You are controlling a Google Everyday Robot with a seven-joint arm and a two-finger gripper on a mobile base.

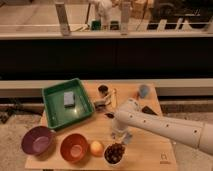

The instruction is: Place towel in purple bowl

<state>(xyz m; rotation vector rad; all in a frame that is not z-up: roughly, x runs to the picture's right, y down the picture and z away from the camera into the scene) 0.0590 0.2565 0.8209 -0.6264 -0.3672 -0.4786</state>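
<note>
The purple bowl (38, 140) stands empty at the table's front left corner. A small grey-blue folded cloth (69, 98), probably the towel, lies inside the green tray (55, 116) at the back left. My gripper (120, 136) hangs from the white arm (165, 127), which reaches in from the right. It points down at the table's middle front, just behind a bowl of dark pieces. It is well to the right of the purple bowl and the tray. Nothing shows in its grasp.
An orange bowl (74, 147), an orange fruit (96, 148) and a bowl of dark pieces (114, 153) line the front edge. A dark cup (103, 90), a pale utensil-like object (113, 98), a blue cup (144, 91) and a black flat object (149, 110) sit at the back.
</note>
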